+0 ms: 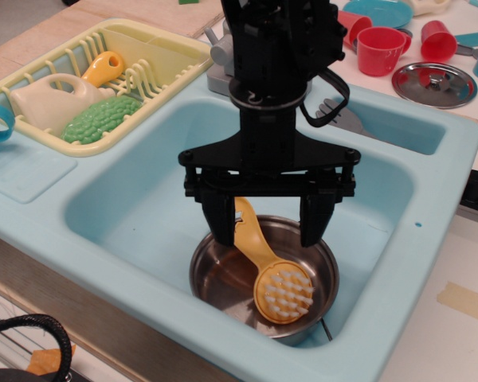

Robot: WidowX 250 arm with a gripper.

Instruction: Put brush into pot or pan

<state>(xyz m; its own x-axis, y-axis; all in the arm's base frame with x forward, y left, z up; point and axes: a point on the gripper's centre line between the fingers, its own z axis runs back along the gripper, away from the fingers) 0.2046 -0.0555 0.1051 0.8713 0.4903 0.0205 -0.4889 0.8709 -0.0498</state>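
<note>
We see the brush (pixel 272 275) lying inside the pot (pixel 215 274), bristles up, head near the front wall. The tool (pixel 268 227) hangs above, jaws spread; the handle seems just free of the left finger.

A single view looks down at an angle from in front of the sink (pixel 127 239), fairly near. The basin fills the middle, the dish rack (pixel 32 76) sits at upper left, and the surface (pixel 462 334) shows at the right edge. The arm's gripper (pixel 264 231) hangs centre frame, hiding the faucet behind it.
</note>
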